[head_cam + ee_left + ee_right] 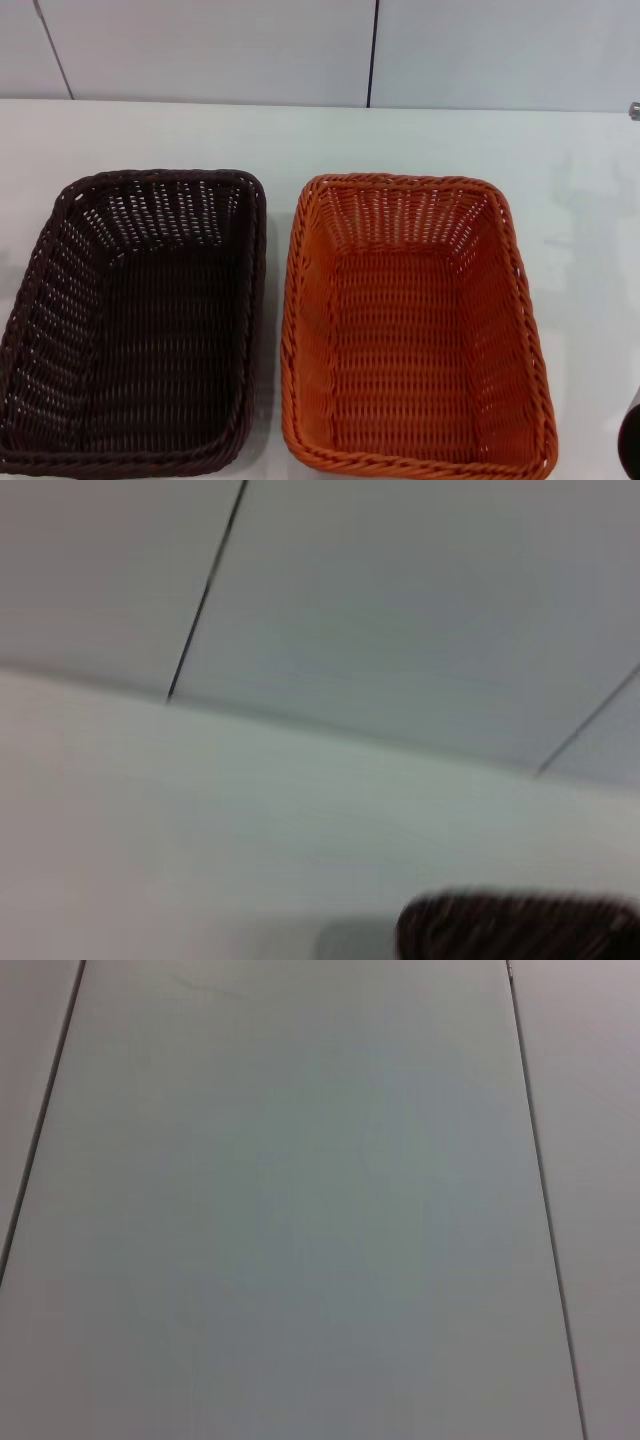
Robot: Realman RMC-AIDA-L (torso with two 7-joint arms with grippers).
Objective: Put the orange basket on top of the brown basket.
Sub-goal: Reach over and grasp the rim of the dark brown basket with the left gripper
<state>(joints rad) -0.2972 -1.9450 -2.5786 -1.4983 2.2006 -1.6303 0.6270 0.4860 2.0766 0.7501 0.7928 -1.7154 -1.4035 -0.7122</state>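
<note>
The orange basket (415, 325) sits on the white desk (580, 200), right of the brown basket (135, 320); their long sides are just beside each other, both upright and empty. Stacking has not begun. Recommended: grip the orange basket at its braided rim, lift it level above the brown rim, shift left, align the corners, lower squarely. Neither gripper is visible, so finger state cannot be told. The near rims of both baskets are in view. The left wrist view shows only a blurred dark basket edge.
</note>
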